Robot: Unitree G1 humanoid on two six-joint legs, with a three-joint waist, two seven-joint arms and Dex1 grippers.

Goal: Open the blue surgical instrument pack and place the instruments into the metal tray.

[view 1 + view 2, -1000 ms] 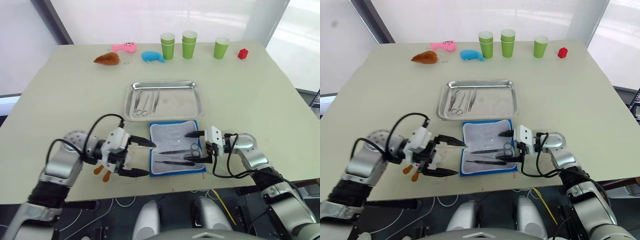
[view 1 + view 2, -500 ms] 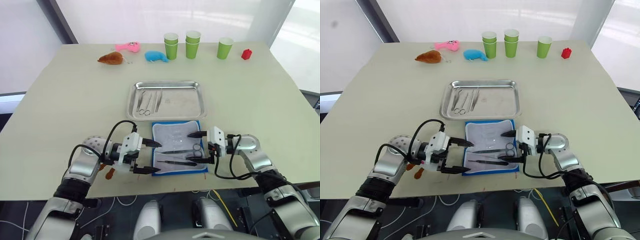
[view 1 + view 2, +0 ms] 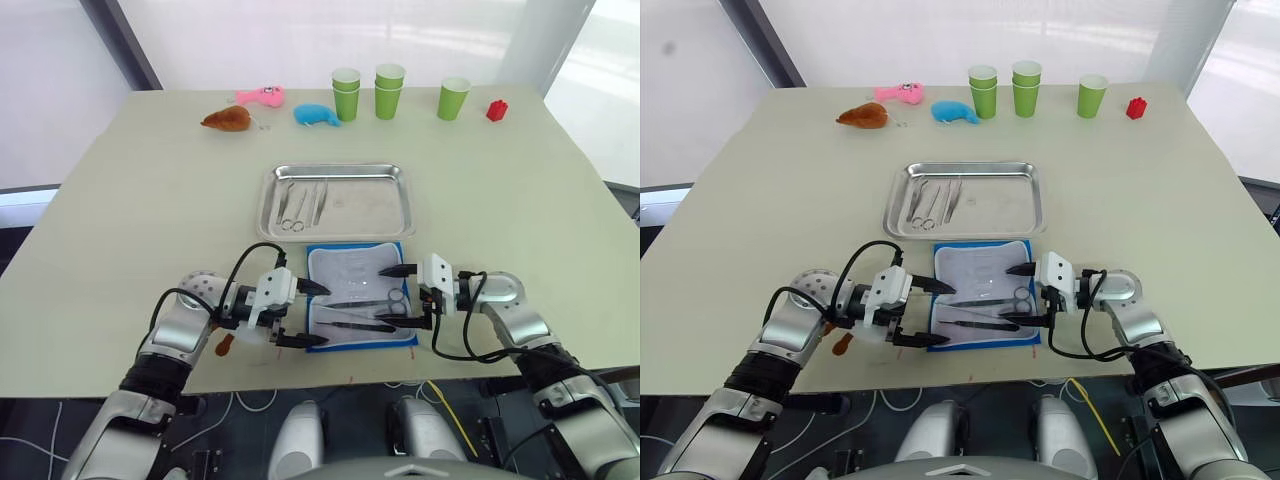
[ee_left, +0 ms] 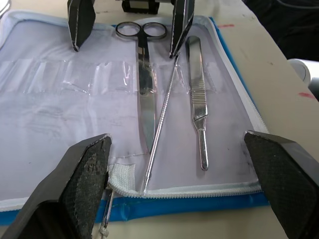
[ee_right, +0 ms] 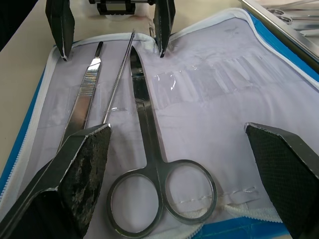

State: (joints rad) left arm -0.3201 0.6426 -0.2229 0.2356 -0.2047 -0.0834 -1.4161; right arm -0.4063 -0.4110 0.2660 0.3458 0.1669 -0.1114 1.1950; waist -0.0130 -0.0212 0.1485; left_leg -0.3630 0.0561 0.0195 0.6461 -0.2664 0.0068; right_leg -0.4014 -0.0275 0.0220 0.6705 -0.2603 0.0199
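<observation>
Both claws spread wide: left gripper (image 3: 308,313) at pack's left edge, right gripper (image 3: 392,297) at its right, each framing the contents so I can pick either side. Metal tray (image 3: 385,215) sits just beyond the blue surgical instrument pack (image 3: 358,305), lying open. 3 instruments left inside: scissors (image 5: 149,154), scalpel handle (image 4: 197,107), thin probe (image 4: 160,119). Others (image 3: 300,203) already in tray.

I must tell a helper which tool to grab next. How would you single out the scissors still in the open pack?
Find the metal tray mid-table; the blue surgical instrument pack lies open just on the robot's side of it. Three tools rest on its pale lining, and the scissors alone have two ring handles; their neighbours are a thin probe and a flat straight handle.
</observation>
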